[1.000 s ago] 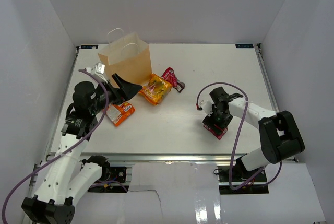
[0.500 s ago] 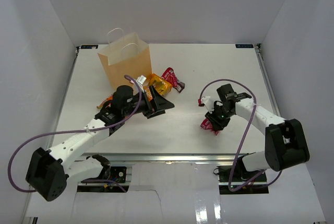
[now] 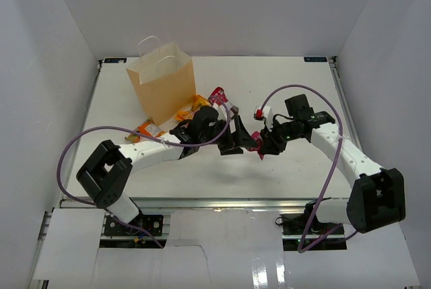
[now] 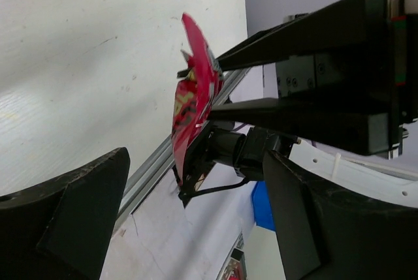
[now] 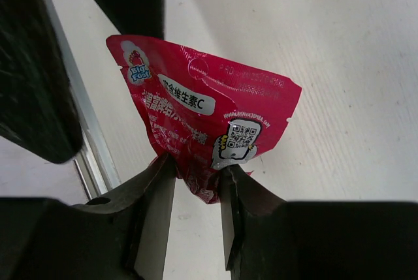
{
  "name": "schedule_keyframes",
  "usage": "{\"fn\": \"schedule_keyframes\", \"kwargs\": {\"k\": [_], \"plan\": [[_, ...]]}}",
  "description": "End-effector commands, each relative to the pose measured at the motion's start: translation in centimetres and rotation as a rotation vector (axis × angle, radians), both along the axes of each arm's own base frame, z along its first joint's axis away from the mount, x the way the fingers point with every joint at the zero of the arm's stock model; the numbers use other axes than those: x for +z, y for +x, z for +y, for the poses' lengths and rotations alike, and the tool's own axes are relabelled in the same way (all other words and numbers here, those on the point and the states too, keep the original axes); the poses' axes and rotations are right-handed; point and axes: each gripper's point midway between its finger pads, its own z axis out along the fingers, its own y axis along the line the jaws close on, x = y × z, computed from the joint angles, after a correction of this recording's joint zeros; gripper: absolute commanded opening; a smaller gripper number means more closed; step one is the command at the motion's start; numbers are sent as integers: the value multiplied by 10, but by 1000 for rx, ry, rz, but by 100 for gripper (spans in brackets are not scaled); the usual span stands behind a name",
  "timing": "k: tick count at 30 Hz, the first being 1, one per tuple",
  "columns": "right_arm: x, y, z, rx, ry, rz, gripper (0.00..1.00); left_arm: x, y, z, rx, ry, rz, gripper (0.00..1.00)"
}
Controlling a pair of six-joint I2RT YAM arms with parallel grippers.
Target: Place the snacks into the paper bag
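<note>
One red packet [image 3: 256, 146] is what counts from above: it hangs over the table [image 3: 296, 93] a little right of the middle and nearer the front edge than the back. The right gripper [image 3: 262, 147] has it pinched, and the left gripper [image 3: 237, 139] is spread wide just beside it on the other side. The paper bag [image 3: 161, 87] stands upright, well apart, towards the back left corner, with an orange packet [image 3: 145, 129] lying in front of it and a red-pink packet [image 3: 222, 99] to its right. From the left wrist the packet shows edge-on as a thin, slightly bowed blade, its long axis running up and down that view. The right arm's fingers [image 4: 313, 32] come in from the right and close on it, while the left arm's own fingers [image 4: 72, 215] stand far apart and touch nothing. From the right wrist the printed face is turned to the camera, with one lower corner crushed between the two pads [image 5: 153, 208] and the rest fanning away from the jaws. I'd judge it light, soft and crinkly, with slick foil likely to swivel when held by a corner. The contents probably crush, so a second hold belongs on the free crimped edge, across the thin way, not on the puffed middle.
</note>
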Motion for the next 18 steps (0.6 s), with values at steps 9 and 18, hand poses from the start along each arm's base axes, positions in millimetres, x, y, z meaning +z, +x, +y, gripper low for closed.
{"fn": "schedule_keyframes", "kwargs": {"k": [9,18], "plan": [[44,-9,27,95,197,-25,9,16,7,-20,-59,-28,-94,53],[48,-6,26,95,195,-50,54,27,24,-2,-3,91,-240,14]]}}
